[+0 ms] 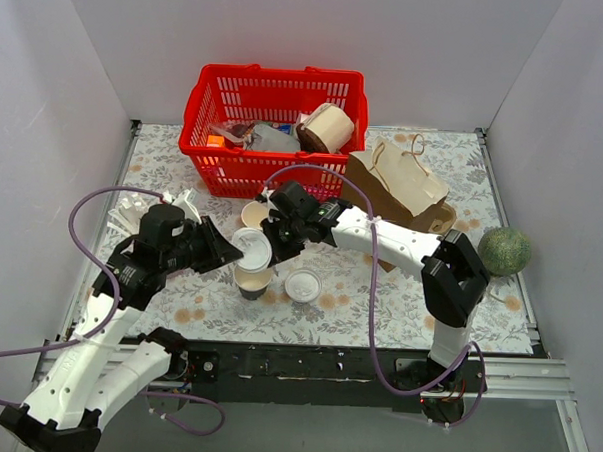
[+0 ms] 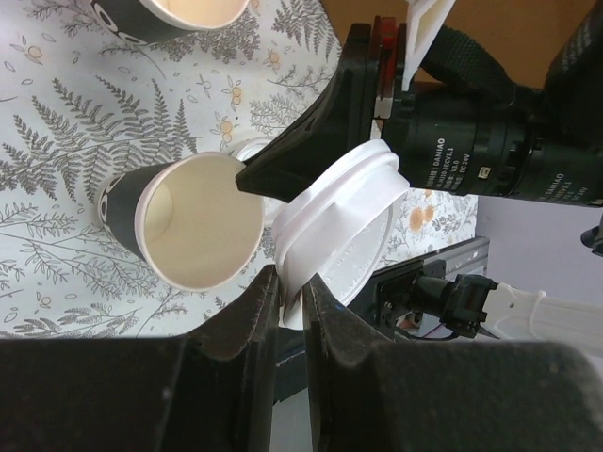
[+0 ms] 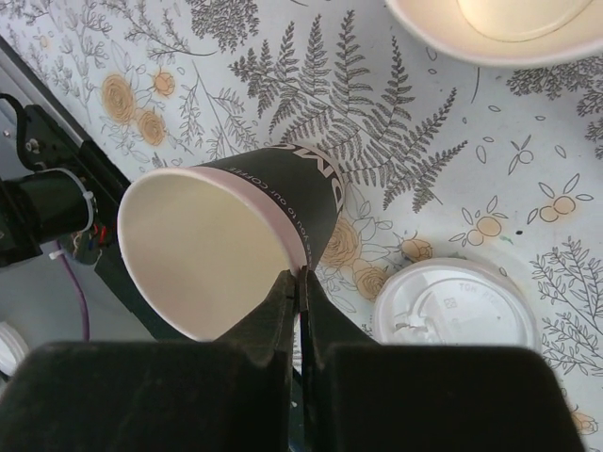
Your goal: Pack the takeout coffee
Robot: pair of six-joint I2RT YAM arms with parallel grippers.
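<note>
No cup wearing a lid is in view. A dark lidless paper cup (image 1: 253,282) stands tilted on the floral cloth. My right gripper (image 1: 278,247) is shut on its rim, one finger inside and one outside, as the right wrist view shows (image 3: 301,282) on the cup (image 3: 226,235). My left gripper (image 1: 232,251) is shut on the edge of a white plastic lid (image 1: 251,249) and holds it just above and beside the cup's mouth. The left wrist view shows the gripper (image 2: 290,292), the lid (image 2: 344,226) and the cup (image 2: 188,231).
A second lidless cup (image 1: 254,214) stands just behind. A loose white lid (image 1: 302,283) lies on the cloth to the right of the held cup. A red basket (image 1: 274,175) with items is at the back, a brown paper bag (image 1: 403,190) to its right, a green melon (image 1: 506,252) at far right.
</note>
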